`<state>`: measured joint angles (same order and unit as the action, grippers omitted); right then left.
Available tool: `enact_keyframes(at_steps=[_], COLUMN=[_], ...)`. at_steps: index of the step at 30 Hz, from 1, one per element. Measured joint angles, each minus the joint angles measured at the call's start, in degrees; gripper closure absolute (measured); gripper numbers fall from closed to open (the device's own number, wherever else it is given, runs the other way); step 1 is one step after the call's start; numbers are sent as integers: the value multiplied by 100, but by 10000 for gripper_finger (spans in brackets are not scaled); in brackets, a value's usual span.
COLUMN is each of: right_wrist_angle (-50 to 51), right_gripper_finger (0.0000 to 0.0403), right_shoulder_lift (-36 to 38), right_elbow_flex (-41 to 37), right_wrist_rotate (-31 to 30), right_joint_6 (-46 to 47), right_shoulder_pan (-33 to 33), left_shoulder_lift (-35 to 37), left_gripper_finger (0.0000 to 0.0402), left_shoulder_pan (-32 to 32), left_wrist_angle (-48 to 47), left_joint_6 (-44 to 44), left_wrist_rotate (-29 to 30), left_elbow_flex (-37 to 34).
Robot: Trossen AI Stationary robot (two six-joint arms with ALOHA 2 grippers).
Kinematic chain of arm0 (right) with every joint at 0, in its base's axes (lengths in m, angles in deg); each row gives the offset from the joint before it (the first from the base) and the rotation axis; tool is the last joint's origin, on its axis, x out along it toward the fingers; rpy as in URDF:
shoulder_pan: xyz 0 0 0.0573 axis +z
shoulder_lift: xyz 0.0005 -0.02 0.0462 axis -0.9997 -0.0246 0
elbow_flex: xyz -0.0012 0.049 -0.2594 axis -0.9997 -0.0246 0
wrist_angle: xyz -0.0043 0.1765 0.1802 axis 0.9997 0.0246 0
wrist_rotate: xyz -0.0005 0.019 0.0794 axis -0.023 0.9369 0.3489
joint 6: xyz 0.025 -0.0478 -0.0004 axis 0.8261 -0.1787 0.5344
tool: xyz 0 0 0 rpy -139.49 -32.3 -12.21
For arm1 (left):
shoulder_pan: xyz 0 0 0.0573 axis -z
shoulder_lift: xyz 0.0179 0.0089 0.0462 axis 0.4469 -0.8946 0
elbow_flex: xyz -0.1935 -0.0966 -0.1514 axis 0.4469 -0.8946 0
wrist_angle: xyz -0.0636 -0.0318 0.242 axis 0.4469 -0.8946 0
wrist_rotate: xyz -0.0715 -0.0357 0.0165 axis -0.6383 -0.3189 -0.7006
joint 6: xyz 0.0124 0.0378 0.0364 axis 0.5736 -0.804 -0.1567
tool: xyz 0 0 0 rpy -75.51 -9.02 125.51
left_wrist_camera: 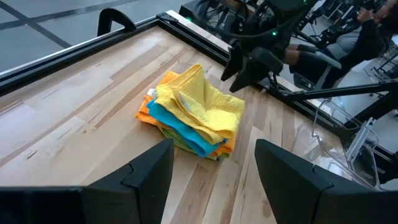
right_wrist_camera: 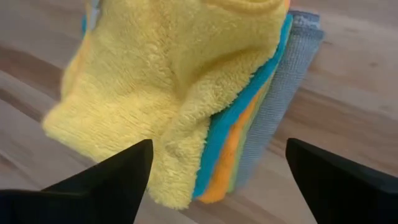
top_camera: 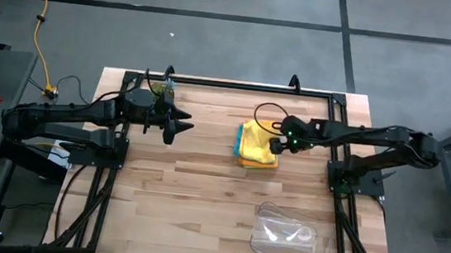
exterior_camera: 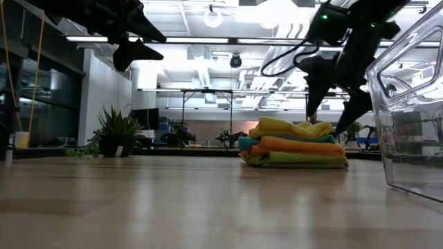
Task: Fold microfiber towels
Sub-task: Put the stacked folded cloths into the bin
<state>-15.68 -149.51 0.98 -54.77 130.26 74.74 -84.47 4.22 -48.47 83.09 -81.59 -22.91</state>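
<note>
Several folded microfiber towels lie in one stack [top_camera: 257, 144] on the wooden table, right of its centre. A rumpled yellow towel [right_wrist_camera: 155, 81] is on top, with teal [right_wrist_camera: 239, 115], orange [exterior_camera: 297, 145], lime green [exterior_camera: 297, 159] and grey [right_wrist_camera: 292, 68] layers below. My right gripper [right_wrist_camera: 217, 149] hangs open just over the stack's right side [exterior_camera: 327, 119], pointing steeply down, with nothing between its fingers. My left gripper [top_camera: 179, 130] stays open in the air at the far left [left_wrist_camera: 214, 155], well away from the stack.
A clear plastic tray [top_camera: 285, 236] stands near the front right edge and looms close in the low view [exterior_camera: 412, 104]. A small green leafy clump [top_camera: 161, 90] sits by the left arm at the far edge. A black frame rail [top_camera: 238, 84] runs along the table's far side.
</note>
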Motion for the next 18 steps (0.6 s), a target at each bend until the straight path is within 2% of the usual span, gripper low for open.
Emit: enact_keyframes(at_steps=[5, 18], right_wrist_angle=[-442, -411], right_gripper_finger=[38, 38], right_shoulder_lift=[300, 315], right_elbow_flex=[-427, -471], right_wrist_rotate=[-55, -487], right_joint_6=[374, 534], right_shoulder_pan=[-101, -382], left_shoulder_lift=[0, 0], left_gripper_finger=[186, 186], left_shoulder_pan=[2, 2], left_wrist_angle=[0, 0], left_joint_6=[0, 39], left_wrist_rotate=[0, 107], left_elbow_flex=[0, -2])
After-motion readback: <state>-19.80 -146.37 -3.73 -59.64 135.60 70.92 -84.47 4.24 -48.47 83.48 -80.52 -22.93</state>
